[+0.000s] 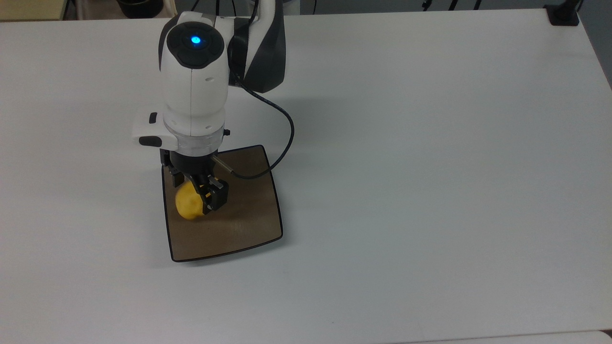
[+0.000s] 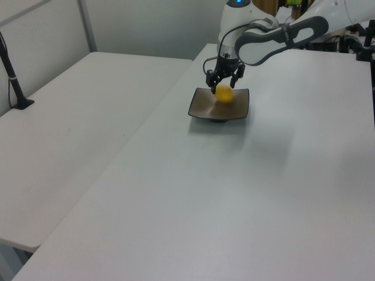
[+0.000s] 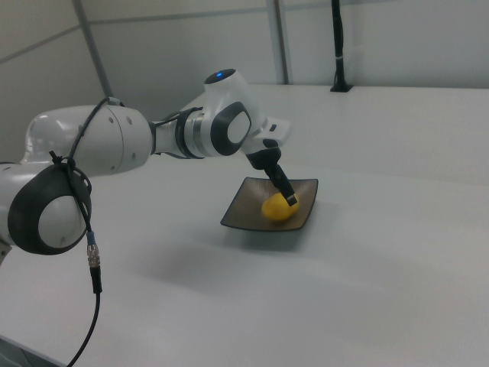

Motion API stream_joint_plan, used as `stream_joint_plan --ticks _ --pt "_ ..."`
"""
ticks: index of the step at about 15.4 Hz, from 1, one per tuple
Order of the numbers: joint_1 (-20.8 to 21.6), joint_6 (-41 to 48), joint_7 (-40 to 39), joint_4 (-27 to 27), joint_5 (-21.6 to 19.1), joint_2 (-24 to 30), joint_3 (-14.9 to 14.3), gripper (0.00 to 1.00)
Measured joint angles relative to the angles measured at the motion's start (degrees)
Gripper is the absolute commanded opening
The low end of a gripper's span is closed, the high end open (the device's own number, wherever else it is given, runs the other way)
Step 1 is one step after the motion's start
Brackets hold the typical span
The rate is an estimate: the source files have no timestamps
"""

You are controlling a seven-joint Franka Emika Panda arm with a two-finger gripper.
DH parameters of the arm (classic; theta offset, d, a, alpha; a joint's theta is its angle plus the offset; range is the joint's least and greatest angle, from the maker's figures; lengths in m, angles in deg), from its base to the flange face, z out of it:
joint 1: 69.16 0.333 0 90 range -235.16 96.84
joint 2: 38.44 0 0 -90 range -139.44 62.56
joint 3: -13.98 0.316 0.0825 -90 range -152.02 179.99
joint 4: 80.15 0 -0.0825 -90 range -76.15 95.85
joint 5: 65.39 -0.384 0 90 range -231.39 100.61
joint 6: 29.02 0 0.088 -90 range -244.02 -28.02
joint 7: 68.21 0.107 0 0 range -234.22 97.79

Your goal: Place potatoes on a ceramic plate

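Potato (image 1: 189, 205) is between the opening gripper (image 1: 201, 197) fingers, seen against the plate's (image 1: 248, 229) left side in the top view; small, smooth, probably roll-prone, best pinched mid-body.

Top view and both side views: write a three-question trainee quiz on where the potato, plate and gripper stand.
1. True or false: the potato is seen within the outline of the ceramic plate.
2. What is the gripper doing? A) hanging open over bare table B) letting go of the potato C) gripping the plate's rim
3. Fill in: in the top view, the potato is seen against the plate's ___ half.

Key
1. True. All three views show it within the plate's outline.
2. B. Its fingers are opening; whether the potato touches the plate is unclear.
3. Left.
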Motion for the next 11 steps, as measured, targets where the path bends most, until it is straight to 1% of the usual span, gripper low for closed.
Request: stream_joint_plan --ticks 3,6,8,10,11 --pt "-0.05 0.14 -0.07 0.04 0.11 0.02 0.0 1.0" --pt "-0.05 3.64 -0.55 0.04 0.12 0.36 0.0 1.0" --pt "-0.05 7.32 -3.03 -0.02 0.11 1.26 0.07 1.0" --pt "-0.04 12.29 -7.05 -0.09 -0.07 3.67 0.19 1.0" --pt "-0.04 15.31 -9.6 -0.09 -0.72 5.79 0.24 1.0"
